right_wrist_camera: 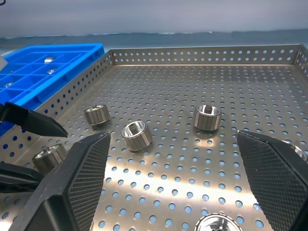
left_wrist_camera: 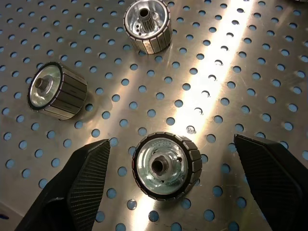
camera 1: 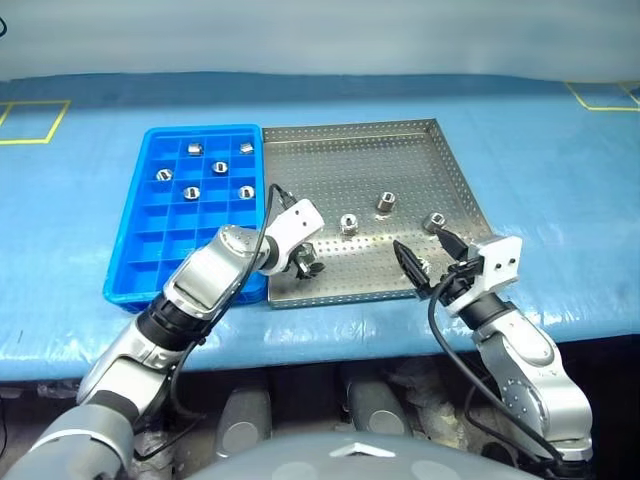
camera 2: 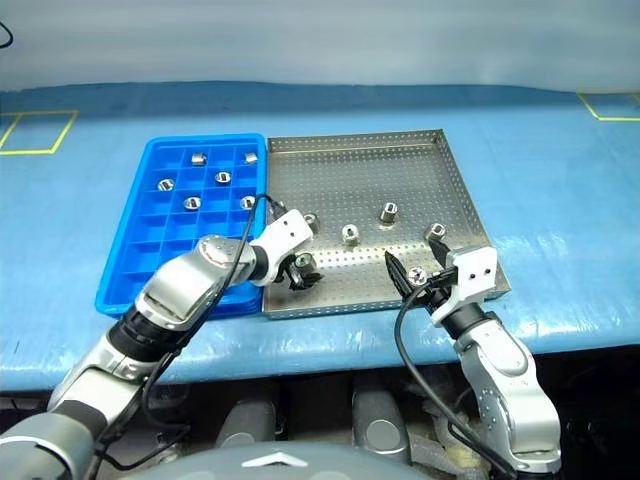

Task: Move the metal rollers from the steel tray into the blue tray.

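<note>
Black fingers of left gripper (camera 2: 297, 271) spread wide, straddling one roller (left_wrist_camera: 165, 165) near the steel tray (camera 1: 400, 150) front-left corner, not pinched yet. Right gripper (camera 1: 428, 270) also spread, hovering over the front-right edge, empty. Six metal rollers (camera 1: 191, 193) already sit in blue tray (camera 1: 135, 250) compartments; about six left on steel.
</note>
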### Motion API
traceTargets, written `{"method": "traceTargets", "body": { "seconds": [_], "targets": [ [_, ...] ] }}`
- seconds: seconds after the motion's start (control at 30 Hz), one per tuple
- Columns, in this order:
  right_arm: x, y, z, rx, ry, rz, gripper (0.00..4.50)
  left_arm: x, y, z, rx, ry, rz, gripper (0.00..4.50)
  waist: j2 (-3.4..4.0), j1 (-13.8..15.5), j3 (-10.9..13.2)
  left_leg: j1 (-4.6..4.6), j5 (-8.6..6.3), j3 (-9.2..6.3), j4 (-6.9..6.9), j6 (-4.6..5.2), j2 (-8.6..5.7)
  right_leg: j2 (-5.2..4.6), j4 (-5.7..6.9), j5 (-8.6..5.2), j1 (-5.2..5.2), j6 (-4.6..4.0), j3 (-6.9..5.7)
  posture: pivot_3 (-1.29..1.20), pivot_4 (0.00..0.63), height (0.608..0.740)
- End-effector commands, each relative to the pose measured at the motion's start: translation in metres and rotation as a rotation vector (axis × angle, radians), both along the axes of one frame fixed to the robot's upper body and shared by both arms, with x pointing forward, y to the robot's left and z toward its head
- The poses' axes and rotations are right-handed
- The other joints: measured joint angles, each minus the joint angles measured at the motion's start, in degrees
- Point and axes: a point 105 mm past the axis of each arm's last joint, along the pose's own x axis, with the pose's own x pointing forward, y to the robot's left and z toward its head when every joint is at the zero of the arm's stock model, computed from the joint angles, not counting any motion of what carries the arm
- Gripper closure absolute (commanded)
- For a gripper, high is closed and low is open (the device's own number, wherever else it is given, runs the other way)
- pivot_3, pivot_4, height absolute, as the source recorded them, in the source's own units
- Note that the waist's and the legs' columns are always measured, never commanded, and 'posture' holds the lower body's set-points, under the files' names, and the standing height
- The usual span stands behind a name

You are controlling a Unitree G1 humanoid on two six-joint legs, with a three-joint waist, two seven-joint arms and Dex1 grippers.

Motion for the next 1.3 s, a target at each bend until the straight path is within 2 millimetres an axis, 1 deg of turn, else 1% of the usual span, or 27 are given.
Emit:
{"method": "traceTargets", "body": {
  "seconds": [0.03,0.1,0.3,0.37,0.4,0.43,0.47,0.53,0.6,0.67,0.77,0.8,0.87,0.93,1.0,1.03,1.17,1.23,1.3],
  "targets": [
    [-0.003,0.000,0.017,0.004,-0.077,-0.013,0.05,0.005,0.013,-0.013,0.096,0.008,0.038,0.17,0.05,-0.5,0.0,0.02,0.00,0.01,0.00,0.00,0.01,0.01,0.01,0.00,0.00,0.00,0.01,-0.18,0.150,0.740],
    [-0.004,-0.001,0.019,0.012,-0.091,-0.024,0.00,0.005,0.013,-0.018,0.117,0.015,0.031,0.59,0.12,-1.0,-0.1,0.07,0.00,0.07,-0.01,0.00,0.02,0.02,0.04,0.00,0.00,0.00,0.08,-0.19,0.150,0.740],
    [-0.006,-0.002,0.021,0.029,-0.106,-0.042,0.00,0.002,0.013,-0.020,0.119,0.032,0.016,2.57,0.14,-1.8,-0.1,0.15,0.00,0.11,0.06,0.01,0.02,0.01,0.07,0.03,0.09,0.04,0.13,-0.19,0.150,0.740],
    [-0.005,-0.001,0.020,0.044,-0.103,-0.038,0.00,0.005,0.011,-0.013,0.077,0.005,0.033,2.61,0.16,-1.8,-0.2,0.15,0.01,0.12,0.09,0.01,0.01,0.01,0.07,0.04,0.11,0.07,0.15,-0.16,0.150,0.740],
    [-0.004,0.000,0.019,0.054,-0.101,-0.031,0.00,0.008,0.008,-0.006,0.016,-0.003,0.058,2.61,0.16,-1.8,-0.2,0.15,0.01,0.14,0.10,0.02,0.01,0.01,0.07,0.05,0.11,0.08,0.17,-0.16,0.150,0.740],
    [-0.002,0.003,0.018,0.060,-0.098,-0.018,0.00,0.011,0.005,0.004,-0.057,-0.022,0.090,2.61,0.17,-1.8,-0.1,0.15,0.01,0.14,0.10,0.02,0.01,0.01,0.07,0.05,0.11,0.08,0.17,-0.12,0.150,0.740],
    [0.001,0.007,0.018,0.062,-0.095,0.006,0.00,0.016,0.003,0.019,-0.159,-0.070,0.129,2.61,0.16,-1.8,-0.1,0.14,0.01,0.14,0.11,0.02,0.01,0.00,0.08,0.06,0.10,0.10,0.18,-0.11,0.150,0.740],
    [0.008,0.016,0.019,0.064,-0.096,0.059,0.00,0.025,0.006,0.046,-0.329,-0.146,0.237,2.61,0.07,-1.4,-0.1,0.07,0.01,0.16,0.12,0.03,0.02,0.00,0.08,0.10,0.02,0.15,0.19,-0.04,0.150,0.740],
    [0.016,0.023,0.021,0.067,-0.099,0.109,0.00,0.029,0.015,0.066,-0.424,-0.242,0.318,2.61,0.04,-0.8,0.0,0.00,0.02,0.14,0.14,0.03,0.01,0.00,0.07,0.16,0.00,0.24,0.18,0.03,0.150,0.740],
    [0.025,0.033,0.023,0.066,-0.101,0.170,0.00,0.030,0.029,0.088,-0.520,-0.365,0.416,2.61,0.04,0.5,0.0,0.02,0.01,0.11,0.10,0.05,0.00,0.01,0.07,0.31,0.01,0.47,0.17,0.09,0.150,0.740],
    [0.036,0.051,0.026,0.068,-0.100,0.272,0.00,0.026,0.061,0.114,-0.556,-0.595,0.619,2.61,0.05,2.7,0.0,0.04,0.01,0.05,-0.01,0.04,-0.01,0.01,0.03,0.32,0.02,0.45,0.14,0.19,0.150,0.740],
    [0.039,0.056,0.026,0.068,-0.099,0.302,0.00,0.023,0.072,0.118,-0.543,-0.662,0.694,2.61,0.04,3.4,0.0,0.04,0.01,0.04,-0.04,0.04,-0.01,0.01,0.01,0.32,0.01,0.44,0.14,0.23,0.150,0.740],
    [0.046,0.065,0.027,0.067,-0.097,0.353,0.00,0.017,0.097,0.116,-0.491,-0.755,0.860,2.61,0.02,5.5,0.0,0.01,0.01,0.00,-0.06,0.04,-0.05,-0.01,-0.02,0.40,0.02,0.31,0.09,0.29,0.150,0.740],
    [0.050,0.073,0.028,0.065,-0.097,0.398,0.00,0.011,0.121,0.107,-0.398,-0.813,1.022,2.61,0.01,7.4,0.0,-0.02,0.01,-0.04,-0.06,0.05,-0.10,-0.06,-0.05,0.45,0.04,0.23,0.06,0.33,0.150,0.740],
    [0.053,0.081,0.029,0.064,-0.097,0.441,0.00,0.003,0.138,0.098,-0.331,-0.836,1.128,2.61,-0.01,9.2,0.0,-0.05,0.00,-0.07,-0.04,0.06,-0.16,-0.11,-0.10,0.46,0.05,0.23,0.02,0.37,0.150,0.740],
    [0.054,0.084,0.030,0.064,-0.097,0.458,0.00,0.000,0.142,0.094,-0.319,-0.836,1.158,2.61,-0.02,10.2,0.0,-0.09,0.00,-0.08,-0.03,0.06,-0.17,-0.13,-0.10,0.47,0.04,0.23,0.01,0.38,0.150,0.740],
    [0.055,0.091,0.030,0.059,-0.095,0.496,0.00,-0.002,0.147,0.080,-0.312,-0.799,1.148,2.61,-0.07,13.4,0.0,-0.18,0.00,-0.16,0.03,0.06,-0.21,-0.16,-0.13,0.48,0.04,0.22,-0.11,0.40,0.150,0.740],
    [0.055,0.092,0.031,0.061,-0.095,0.500,0.00,-0.001,0.147,0.078,-0.325,-0.788,1.134,2.61,-0.08,14.5,0.0,-0.20,0.00,-0.18,0.04,0.05,-0.21,-0.16,-0.14,0.47,0.04,0.22,-0.14,0.40,0.150,0.740],
    [0.054,0.093,0.030,0.063,-0.092,0.502,0.00,0.003,0.143,0.077,-0.364,-0.773,1.070,2.61,-0.08,15.2,0.0,-0.20,0.01,-0.18,0.05,0.05,-0.21,-0.17,-0.14,0.47,0.04,0.22,-0.16,0.39,0.150,0.740]
  ]
}}
